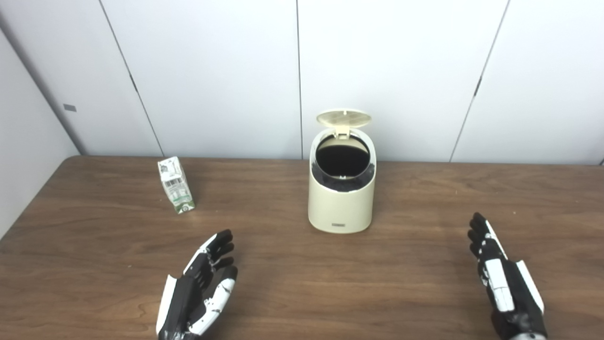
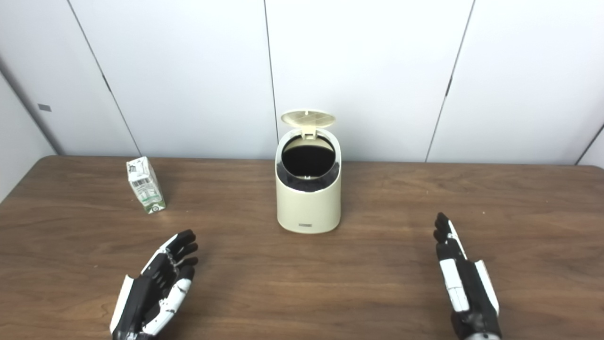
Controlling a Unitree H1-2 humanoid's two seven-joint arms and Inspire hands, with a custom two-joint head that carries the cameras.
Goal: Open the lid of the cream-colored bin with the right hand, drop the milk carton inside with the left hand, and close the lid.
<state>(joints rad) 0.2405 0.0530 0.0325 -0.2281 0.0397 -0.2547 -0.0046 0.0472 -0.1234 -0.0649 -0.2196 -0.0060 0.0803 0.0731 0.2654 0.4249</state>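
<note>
the left hand [image 1: 198,293] is hovering low over the near left part of the wooden counter [image 1: 424,198], palm turned inward and up a little, its fingers [image 1: 219,245] stretching forward and slightly apart, holding nothing. the right hand [image 1: 502,278] is hanging over the near right part of the counter, standing on edge with the thumb side up, its fingers [image 1: 479,231] lying straight and close together, pointing toward the far wall and gripping nothing. both hands are staying well apart from the things on the counter. one cream-colored bin [image 1: 342,203] is standing upright near the middle of the counter, toward the far edge, and its one round lid [image 1: 343,118] is standing raised at the back on its hinge, leaving the dark mouth showing. one milk carton [image 1: 176,185] is sitting on the counter to the left of the bin, well apart from it, leaning a little, with green and white print on its side. it is lying beyond the left hand, nearer the far edge. white wall panels [image 1: 212,71] are closing off the space behind the counter.
</note>
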